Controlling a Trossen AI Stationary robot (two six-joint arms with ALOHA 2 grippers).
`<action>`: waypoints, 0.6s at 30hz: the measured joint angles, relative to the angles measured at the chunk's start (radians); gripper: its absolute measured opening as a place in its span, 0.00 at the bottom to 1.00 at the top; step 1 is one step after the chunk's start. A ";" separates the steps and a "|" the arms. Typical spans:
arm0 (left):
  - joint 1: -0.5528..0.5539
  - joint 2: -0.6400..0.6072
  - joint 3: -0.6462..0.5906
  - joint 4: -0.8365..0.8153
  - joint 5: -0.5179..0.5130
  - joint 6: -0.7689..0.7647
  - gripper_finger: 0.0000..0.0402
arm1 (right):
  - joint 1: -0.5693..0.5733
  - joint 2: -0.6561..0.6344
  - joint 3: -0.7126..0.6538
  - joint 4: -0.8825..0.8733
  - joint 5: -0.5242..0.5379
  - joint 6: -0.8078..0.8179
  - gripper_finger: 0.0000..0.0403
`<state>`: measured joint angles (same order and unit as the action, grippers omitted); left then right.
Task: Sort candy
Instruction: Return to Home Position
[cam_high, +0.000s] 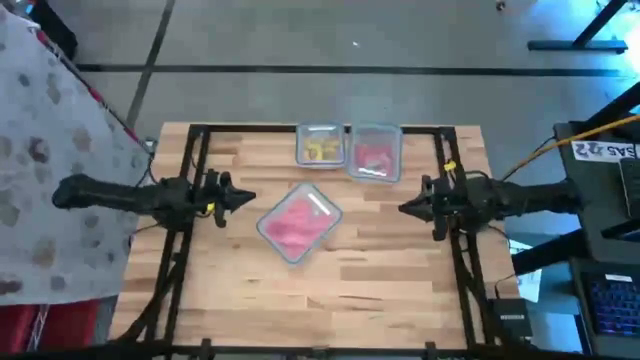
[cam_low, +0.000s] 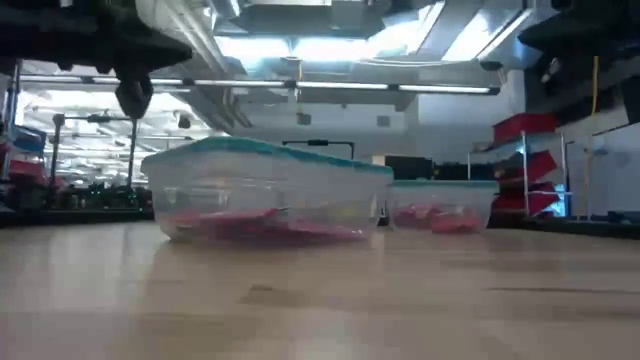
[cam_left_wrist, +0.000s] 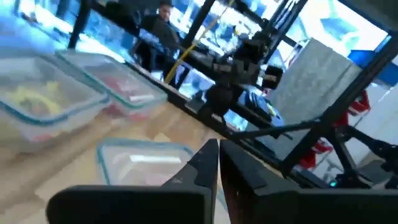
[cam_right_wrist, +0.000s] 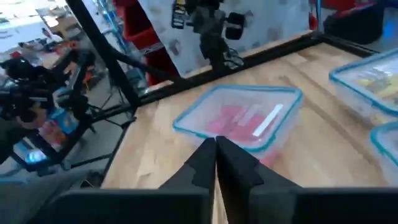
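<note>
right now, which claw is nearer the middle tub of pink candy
Left. The left claw is just off the middle tub; the right claw is farther away, opposite.

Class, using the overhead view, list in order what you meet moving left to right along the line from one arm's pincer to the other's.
left pincer → clear tub holding pink candy → right pincer

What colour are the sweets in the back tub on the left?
Yellow. The sweets show best in the high view.
</note>
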<state>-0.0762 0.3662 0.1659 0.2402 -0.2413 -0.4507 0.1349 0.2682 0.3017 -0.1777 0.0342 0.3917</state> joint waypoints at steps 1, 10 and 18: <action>-0.002 -0.017 -0.006 -0.007 0.011 0.024 0.00 | 0.000 -0.009 -0.022 0.024 -0.012 0.000 0.00; -0.006 -0.235 -0.070 -0.182 -0.011 0.043 0.00 | 0.002 -0.049 -0.180 0.275 -0.061 -0.063 0.00; -0.006 -0.363 -0.157 -0.189 0.005 0.092 0.00 | 0.002 -0.049 -0.294 0.544 -0.237 -0.108 0.00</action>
<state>-0.0826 0.0035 0.0093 0.0510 -0.2363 -0.3589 0.1371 0.2196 0.0082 0.3660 -0.2030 0.2835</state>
